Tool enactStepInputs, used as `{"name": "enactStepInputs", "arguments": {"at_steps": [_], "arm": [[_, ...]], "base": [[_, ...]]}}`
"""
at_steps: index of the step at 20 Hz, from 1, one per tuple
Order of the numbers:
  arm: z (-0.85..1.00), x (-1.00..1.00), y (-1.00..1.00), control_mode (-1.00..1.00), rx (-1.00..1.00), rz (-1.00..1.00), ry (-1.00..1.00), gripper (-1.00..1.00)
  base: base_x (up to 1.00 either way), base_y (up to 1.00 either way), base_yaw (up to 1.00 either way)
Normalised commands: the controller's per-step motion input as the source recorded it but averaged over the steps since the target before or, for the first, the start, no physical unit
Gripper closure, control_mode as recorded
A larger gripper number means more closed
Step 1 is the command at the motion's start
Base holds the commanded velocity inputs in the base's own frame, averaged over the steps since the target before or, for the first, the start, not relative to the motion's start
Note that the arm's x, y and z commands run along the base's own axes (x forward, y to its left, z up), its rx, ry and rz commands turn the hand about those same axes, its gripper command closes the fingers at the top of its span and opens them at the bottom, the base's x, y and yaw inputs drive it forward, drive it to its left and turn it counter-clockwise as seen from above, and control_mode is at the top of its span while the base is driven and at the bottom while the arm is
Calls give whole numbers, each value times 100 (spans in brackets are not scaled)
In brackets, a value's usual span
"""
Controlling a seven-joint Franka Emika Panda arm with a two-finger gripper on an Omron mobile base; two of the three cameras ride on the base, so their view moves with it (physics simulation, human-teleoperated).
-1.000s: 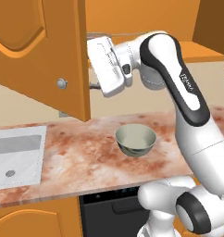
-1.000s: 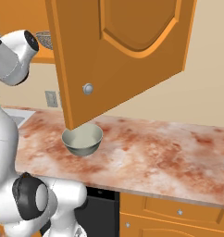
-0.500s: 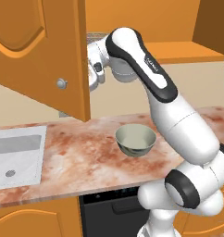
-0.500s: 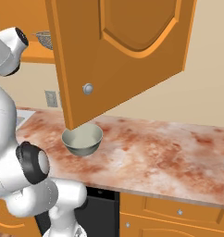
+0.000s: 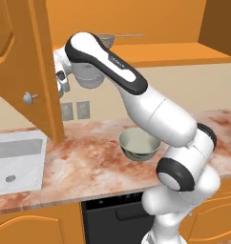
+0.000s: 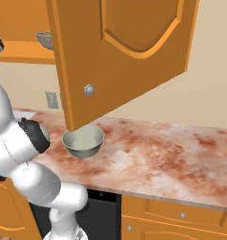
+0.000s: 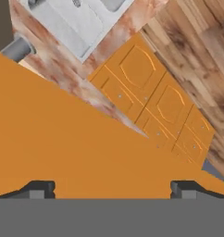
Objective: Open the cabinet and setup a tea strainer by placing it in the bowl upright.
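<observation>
Standing open, the tall orange wooden cabinet (image 5: 22, 71) shows the grey mesh tea strainer (image 5: 108, 39) on its shelf, above the glossy grey-green bowl (image 5: 139, 144) on the marble counter (image 6: 162, 159); the two-finger gripper (image 7: 111, 190), fingers wide apart, holds nothing

cabinet (image 6: 134, 51): smooth orange wood. bowl (image 5: 139, 144): glossy glaze. strainer (image 5: 107, 40): grey metal mesh. table (image 6: 171, 159): polished mottled reddish stone.

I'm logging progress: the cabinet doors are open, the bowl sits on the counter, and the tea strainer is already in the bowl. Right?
Not quite. The tea strainer is on the cabinet shelf, as the left base view shows; the bowl on the counter holds nothing.
</observation>
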Motion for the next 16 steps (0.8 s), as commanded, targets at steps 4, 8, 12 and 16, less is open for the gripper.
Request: {"name": "enactStepInputs", "arguments": {"at_steps": [4,8,12,16], "arm": [[-8,-21,97,-100,-4,13,1,-100],[0,-4,43,-100,-2,1,0,-100],[6,-2,3,-100,-2,0,-8,-100],[-9,-3,-26,-100,-10,-1,-11,-100]], "base": [[0,0,0],[0,0,0],[0,0,0],[0,0,0]]}}
